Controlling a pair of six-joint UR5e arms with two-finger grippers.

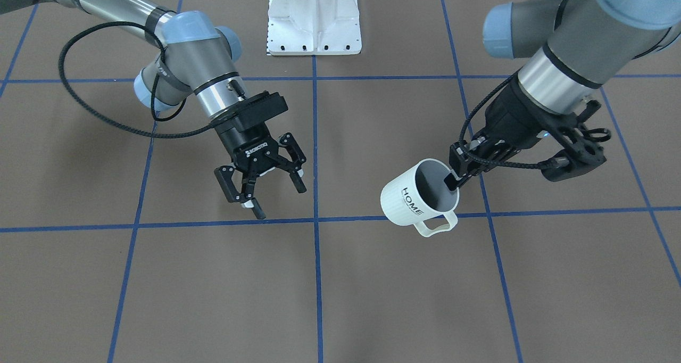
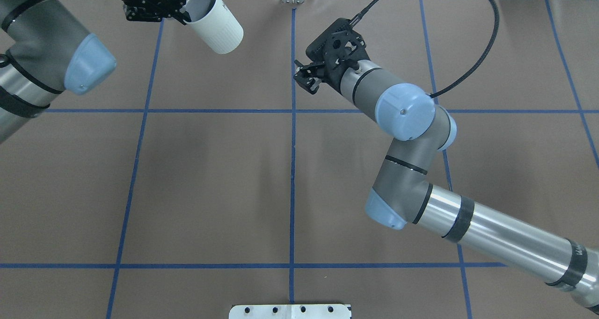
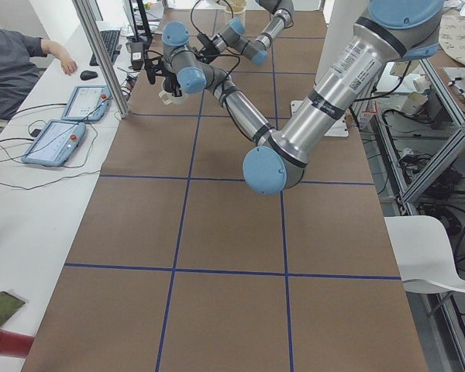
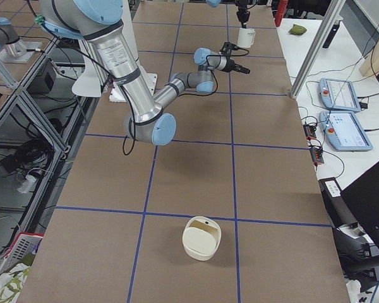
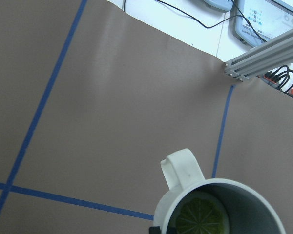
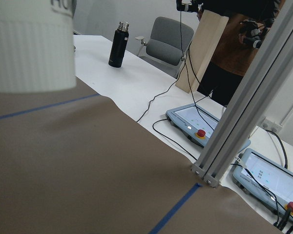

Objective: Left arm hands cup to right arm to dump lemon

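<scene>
The white cup (image 1: 417, 198) with black "HOME" lettering hangs tilted above the table, handle toward the camera. My left gripper (image 1: 452, 182) is shut on its rim, one finger inside the mouth. In the left wrist view the cup (image 5: 185, 170) sits at the bottom edge with the yellow-green lemon (image 5: 201, 218) inside it. My right gripper (image 1: 280, 199), marked ROBOTIQ, is open and empty, apart from the cup across a blue line. From overhead the cup (image 2: 215, 22) is at the far left and my right gripper (image 2: 304, 79) is near the centre line. The right wrist view shows the cup's side (image 6: 29, 44) close by.
A white mounting plate (image 1: 314, 19) stands at the robot's base. A cream bowl-like container (image 4: 202, 238) sits on the table near the right end. An aluminium post (image 6: 234, 122) and control tablets (image 6: 200, 124) stand just beyond the table's far edge.
</scene>
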